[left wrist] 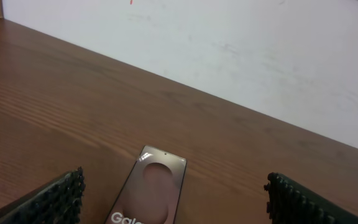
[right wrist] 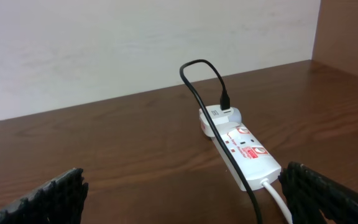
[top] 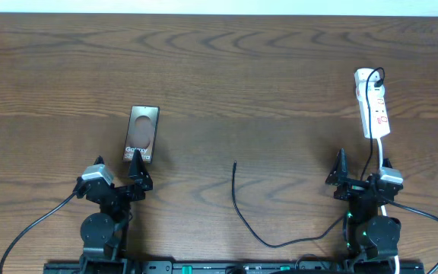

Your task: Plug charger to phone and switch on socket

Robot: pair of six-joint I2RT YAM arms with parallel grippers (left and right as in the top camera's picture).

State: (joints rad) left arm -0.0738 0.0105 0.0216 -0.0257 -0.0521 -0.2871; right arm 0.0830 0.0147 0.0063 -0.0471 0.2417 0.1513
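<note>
The phone (top: 141, 135) lies flat left of centre, a brown-black slab with "Galaxy" lettering, its near end just ahead of my left gripper (top: 117, 172). In the left wrist view the phone (left wrist: 151, 193) sits between the wide-apart fingers (left wrist: 55, 199), nearer the left one, and the left gripper (left wrist: 176, 202) is open and empty. The charger (top: 238, 205) curves across the table, its plug tip (top: 234, 162) free at mid-table. The white socket (top: 372, 103) lies far right, beyond my open right gripper (top: 362, 171). The socket (right wrist: 244, 152) has the charger (right wrist: 194, 71) plugged into its far end.
The socket's white cord (right wrist: 278, 199) runs back toward the right arm's base, beside the right finger (right wrist: 322, 196). A pale wall (right wrist: 135, 43) borders the far table edge. Both arm bases stand at the near edge.
</note>
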